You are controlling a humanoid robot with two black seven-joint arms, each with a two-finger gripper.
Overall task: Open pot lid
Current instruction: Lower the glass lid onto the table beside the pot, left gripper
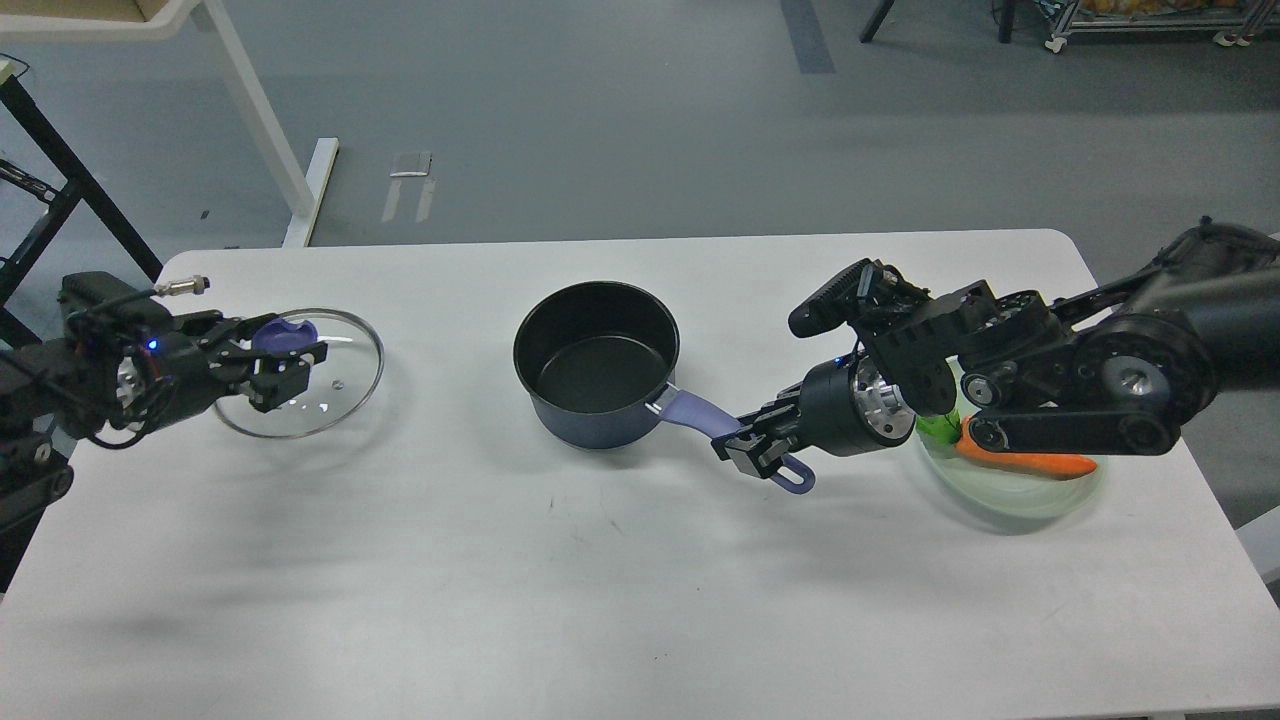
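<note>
Right gripper: jaws clamped on the long lavender handle of the small navy saucepan, likely steadying it on the white counter. Left gripper: jaws closed around the purple knob of the clear glass metal-rimmed lid, held well left of the open pot. Whether it rests on the counter is unclear.

pot navy outside, black inside, lavender handle; lid clear glass, metal rim, lavender knob; plate pale green, carrot orange with green top; table white; both arms black
</note>
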